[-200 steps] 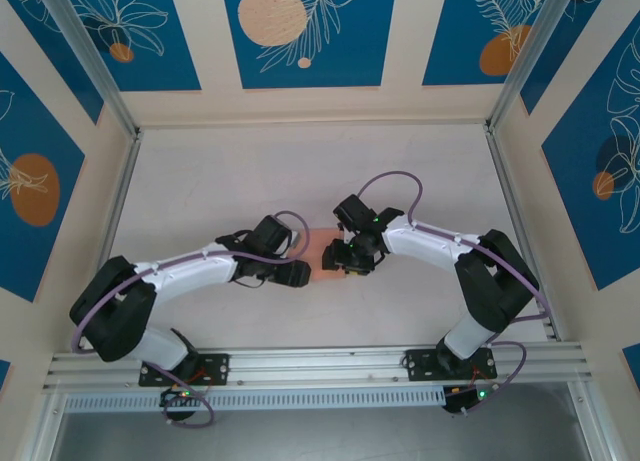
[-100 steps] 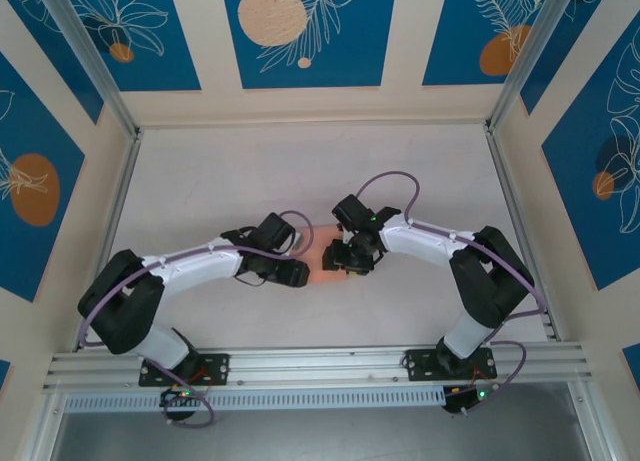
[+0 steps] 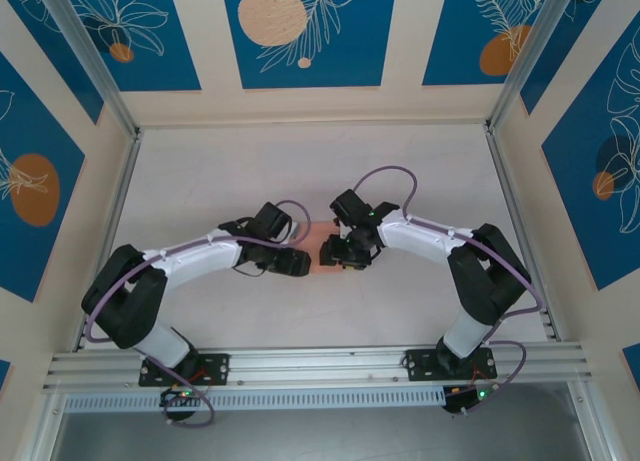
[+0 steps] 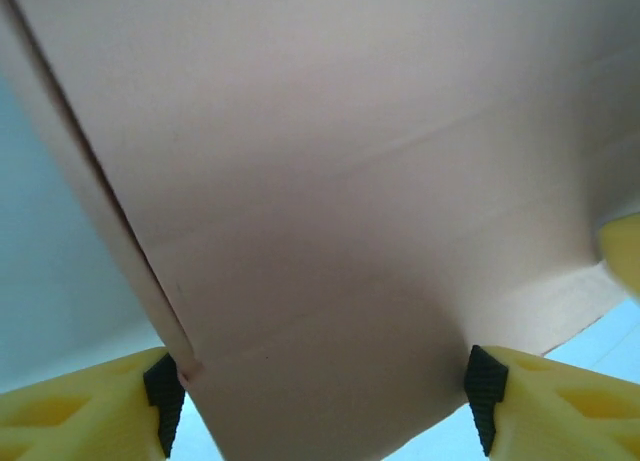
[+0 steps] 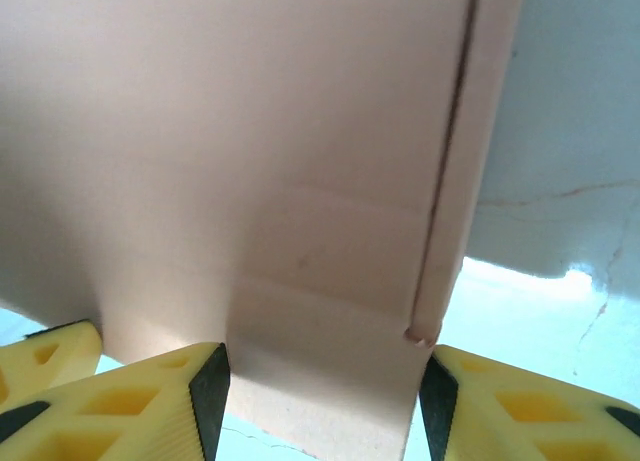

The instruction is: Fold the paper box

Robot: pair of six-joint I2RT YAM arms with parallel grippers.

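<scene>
Top: we see the paper box (image 3: 318,249) mid-table (image 3: 220,171), left gripper (image 3: 300,263) at its 8 o'clock, right gripper (image 3: 333,253) at its 3 o'clock.
Left wrist: paper box (image 4: 340,201) spans pad to pad, left gripper open around it.
Right wrist: right gripper (image 5: 320,401) grips the paper box (image 5: 250,161) bottom edge at 6 o'clock.

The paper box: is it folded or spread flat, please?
Partly folded: the paper box shows creases and a bent-over side strip.
</scene>
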